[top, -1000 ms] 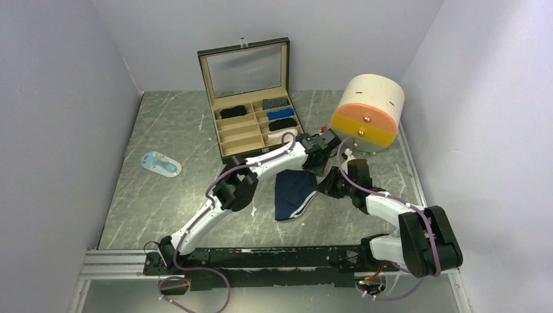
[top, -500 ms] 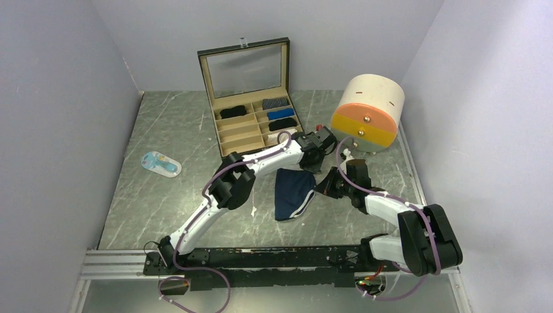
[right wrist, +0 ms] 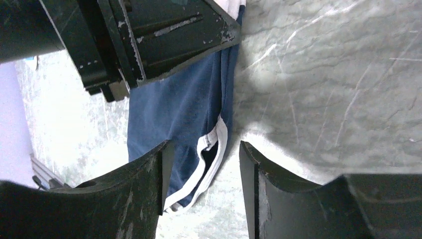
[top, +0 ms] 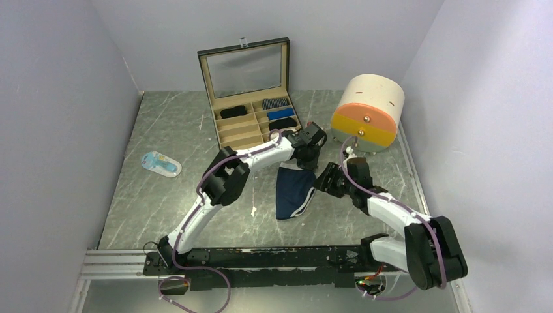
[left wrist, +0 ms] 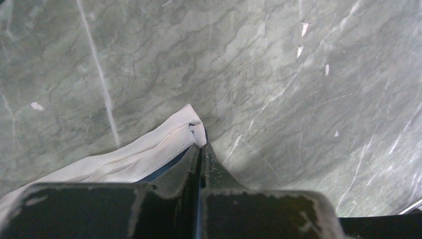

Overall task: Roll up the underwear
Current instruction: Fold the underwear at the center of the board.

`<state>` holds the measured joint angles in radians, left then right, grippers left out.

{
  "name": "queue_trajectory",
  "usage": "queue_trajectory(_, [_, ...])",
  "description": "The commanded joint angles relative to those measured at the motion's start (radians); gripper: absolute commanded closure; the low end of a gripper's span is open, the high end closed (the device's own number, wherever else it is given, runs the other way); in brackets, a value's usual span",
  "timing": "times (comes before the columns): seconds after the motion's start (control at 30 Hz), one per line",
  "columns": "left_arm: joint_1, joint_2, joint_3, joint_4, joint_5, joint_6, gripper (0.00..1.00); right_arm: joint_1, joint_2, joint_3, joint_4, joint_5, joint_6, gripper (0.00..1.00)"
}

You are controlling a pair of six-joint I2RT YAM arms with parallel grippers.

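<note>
So the left end effector (top: 302, 162) is clenching tight on the far corner of the navy blue cloth underwear with white trim (top: 292, 193). In the left wrist view its fingers (left wrist: 191, 167) are pressing together right on the end of the pale waistband, with a sliver of blue showing underneath. The right end effector (top: 324, 183) is sitting released just beside the garment's right edge. Its jaws are standing apart and gripping nothing, and from its wrist camera the white-trimmed edge is showing down between the two fingers (right wrist: 149, 184). The underwear is lying mid-desk on the grey marbled desk (top: 176, 195), in between the two arms. It's sitting nearer the bases than the open wooden compartment box (top: 229, 132) and left of the cream round drawer unit with orange and yellow fronts (top: 368, 114). Its long axis is running far-to-near, with the far end pointing up into the left end effector and the near end pointing back at the arm bases, leaning slightly left. The white trim is running down its right side and around the near end.
</note>
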<state>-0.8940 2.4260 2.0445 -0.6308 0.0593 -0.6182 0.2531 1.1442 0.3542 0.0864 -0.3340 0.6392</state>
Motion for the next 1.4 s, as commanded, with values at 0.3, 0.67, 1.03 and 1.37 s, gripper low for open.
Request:
queue_trajectory(0.3, [-0.01, 0.088, -0.068, 0.016, 0.015, -0.002, 0.95, 0.02, 0.126, 0.043, 0.066, 0.03, 0.045, 0.69])
queue_trajectory(0.67, [-0.008, 0.054, -0.078, 0.037, 0.033, -0.009, 0.95, 0.032, 0.084, 0.093, -0.032, 0.114, -0.013, 0.62])
queue_trajectory(1.03, [0.009, 0.002, -0.162, 0.12, 0.105, -0.036, 0.95, 0.092, 0.101, 0.158, -0.082, 0.198, -0.058, 1.0])
queue_trajectory(1.37, [0.091, -0.167, -0.399, 0.37, 0.278, -0.107, 0.95, 0.293, 0.077, 0.229, -0.206, 0.403, -0.014, 1.0])
